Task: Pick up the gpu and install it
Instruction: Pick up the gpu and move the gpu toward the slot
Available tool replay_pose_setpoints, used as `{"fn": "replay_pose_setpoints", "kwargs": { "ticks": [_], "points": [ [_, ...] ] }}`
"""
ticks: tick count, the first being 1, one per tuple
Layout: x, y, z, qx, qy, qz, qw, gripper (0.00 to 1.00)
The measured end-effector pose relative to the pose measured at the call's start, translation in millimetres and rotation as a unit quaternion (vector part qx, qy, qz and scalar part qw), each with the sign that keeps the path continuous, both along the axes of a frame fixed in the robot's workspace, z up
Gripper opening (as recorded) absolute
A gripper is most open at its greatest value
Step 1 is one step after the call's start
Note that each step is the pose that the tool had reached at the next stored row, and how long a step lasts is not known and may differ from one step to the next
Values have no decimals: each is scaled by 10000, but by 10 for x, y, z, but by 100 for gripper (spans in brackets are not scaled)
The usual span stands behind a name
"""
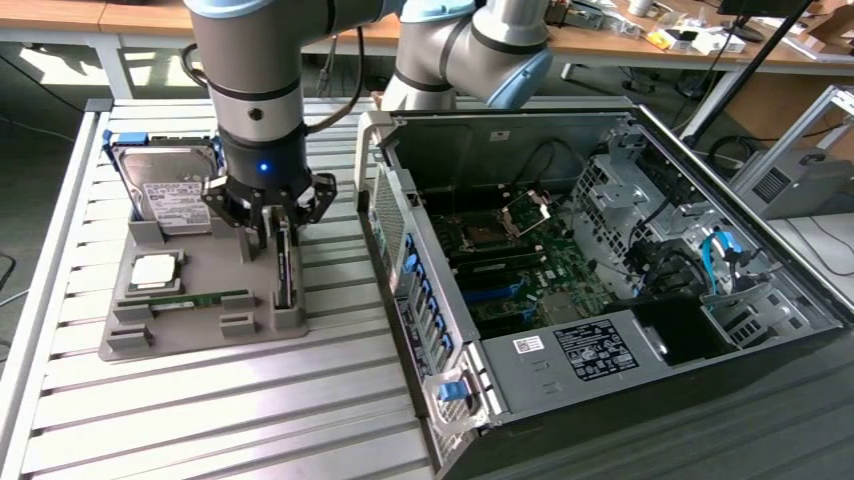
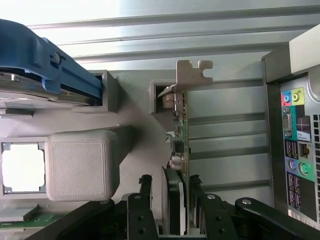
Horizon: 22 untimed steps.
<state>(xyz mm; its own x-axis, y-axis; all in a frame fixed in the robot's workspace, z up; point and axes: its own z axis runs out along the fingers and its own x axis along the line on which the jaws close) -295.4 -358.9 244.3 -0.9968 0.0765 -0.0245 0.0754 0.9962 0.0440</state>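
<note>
The gpu is a thin dark card standing on edge in a slot at the right side of the grey holder tray. In the wrist view the gpu runs away from the camera, with its silvery bracket at the far end. My gripper is lowered over the card's near end. The gripper is open. Its black fingers stand one on each side of the card, with small gaps to it. The card sits in its slot, not lifted.
A hard drive with a blue frame, a CPU and a green memory stick share the tray. The open computer case lies at the exterior view's right, its port panel close beside the gpu. The table is slatted metal.
</note>
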Motion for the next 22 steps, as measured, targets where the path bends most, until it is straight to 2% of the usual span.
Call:
{"fn": "replay_pose_setpoints", "kwargs": {
  "ticks": [16,17,19,22],
  "points": [
    [0,0,-16,0,0,0,10000,42],
    [0,0,-16,0,0,0,10000,41],
    [0,0,-16,0,0,0,10000,28],
    [0,0,-16,0,0,0,10000,27]
  ]
}}
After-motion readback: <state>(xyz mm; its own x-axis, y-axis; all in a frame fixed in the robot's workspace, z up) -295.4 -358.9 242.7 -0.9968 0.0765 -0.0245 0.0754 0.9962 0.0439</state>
